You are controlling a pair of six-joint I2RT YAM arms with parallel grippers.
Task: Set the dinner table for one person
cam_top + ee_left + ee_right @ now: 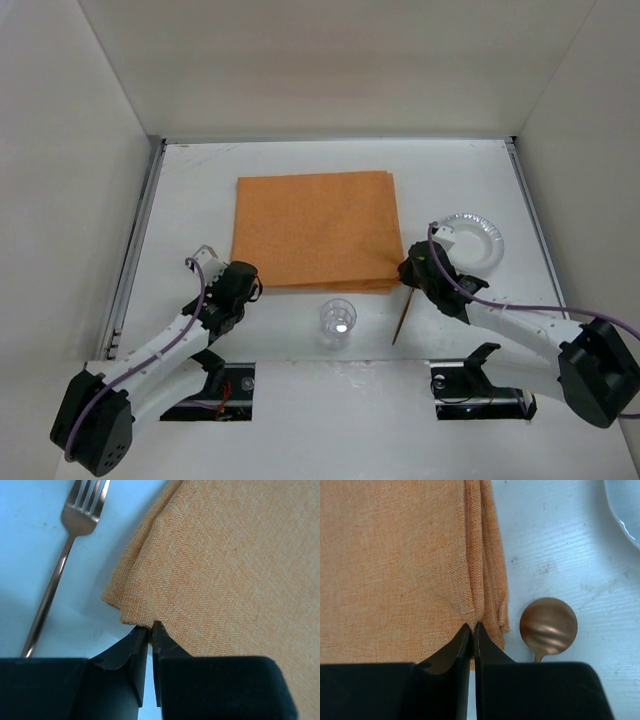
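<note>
A folded orange cloth mat (315, 230) lies on the white dinner table (190, 190). My left gripper (247, 281) is slightly open at the mat's near left corner (131, 616). My right gripper (405, 271) is shut on the mat's near right corner (479, 615). A copper fork (65, 555) lies left of the mat beside the left gripper; only a sliver of it shows in the top view (203, 253). A copper spoon (403, 318) lies right of the mat, its bowl (548, 626) beside the right fingers. A clear plate (468, 238) sits right of the mat. A clear cup (338, 320) stands near the front.
Grey rails (140, 230) run along the table's side edges, and white walls enclose three sides. The arm bases and cables sit at the near edge.
</note>
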